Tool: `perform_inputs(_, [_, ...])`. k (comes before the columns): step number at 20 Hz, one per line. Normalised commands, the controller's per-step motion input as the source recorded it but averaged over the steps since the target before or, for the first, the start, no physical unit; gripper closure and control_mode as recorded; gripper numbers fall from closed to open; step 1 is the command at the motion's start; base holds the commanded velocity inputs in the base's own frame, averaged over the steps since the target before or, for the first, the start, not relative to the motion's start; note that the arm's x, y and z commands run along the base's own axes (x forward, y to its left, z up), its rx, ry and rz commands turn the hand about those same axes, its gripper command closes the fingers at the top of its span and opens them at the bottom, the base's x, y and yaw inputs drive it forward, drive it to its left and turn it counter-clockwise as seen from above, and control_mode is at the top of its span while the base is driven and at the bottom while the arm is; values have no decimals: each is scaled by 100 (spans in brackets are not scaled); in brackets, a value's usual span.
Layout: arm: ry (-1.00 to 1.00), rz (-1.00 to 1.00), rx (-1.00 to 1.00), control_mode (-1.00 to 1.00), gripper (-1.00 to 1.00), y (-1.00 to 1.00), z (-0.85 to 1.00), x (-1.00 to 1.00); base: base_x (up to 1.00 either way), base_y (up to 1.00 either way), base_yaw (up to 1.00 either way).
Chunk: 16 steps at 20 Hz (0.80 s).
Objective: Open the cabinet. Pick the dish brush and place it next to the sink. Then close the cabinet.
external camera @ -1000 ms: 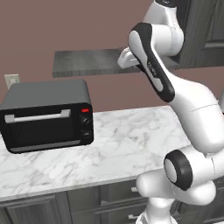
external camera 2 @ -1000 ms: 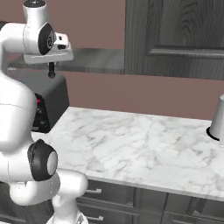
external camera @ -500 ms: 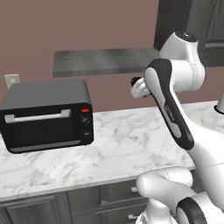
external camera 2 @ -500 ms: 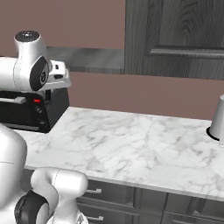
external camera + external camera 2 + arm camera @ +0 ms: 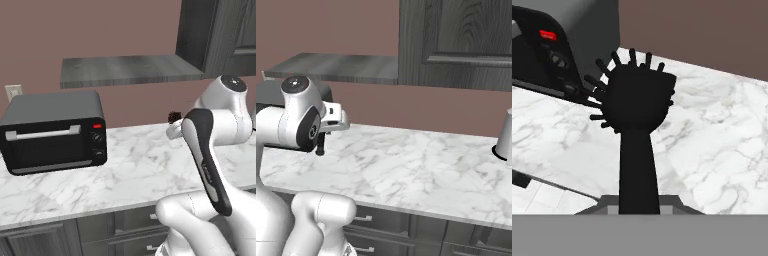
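White marble table (image 5: 421, 170) runs under a brown wall; we work from the hand outward.

Nearest: the brush (image 5: 637, 107). In the hand view its handle rises straight up from the bottom centre, where the fingertips would be, and the bristly head stands above it, clear of the marble. We judge it is pinched in the gripper (image 5: 320, 146), but the fingers are hidden behind the handle, so we cannot tell from the pictures how far apart they stand. In the right base view a dark stub hangs below the wrist, above the table's left part. In the left base view a dark bristly tuft shows beside the forearm, above the table's back edge.

Next out: the toaster oven (image 5: 52, 131) sits on the table to the left of the held brush, near it but apart.

Farther: the grey shelf (image 5: 130, 70) is bare, and the cabinet (image 5: 456, 42) door to the right of it is shut.

Progress, as we judge it: cabinet open, not seen in these views; brush picked, done. Left: carry it to the sink, which we cannot place in these views, set it down beside the basin, then shut the cabinet. A metal vessel (image 5: 504, 135) stands at the table's far right.
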Motion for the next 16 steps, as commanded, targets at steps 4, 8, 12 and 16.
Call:
perform_inputs(4, [0, -15, 0, -100, 100, -31, -30, 0, 0, 0, 0])
perform_inputs(8, [0, -13, 0, -100, 100, -22, -31, 0, 0, 0, 0])
perform_inputs(12, [3, -15, 0, -100, 100, -23, -4, 0, 0, 0, 0])
perform_inputs(16, [9, -11, 0, -100, 100, 0, -7, 0, 0, 0, 0])
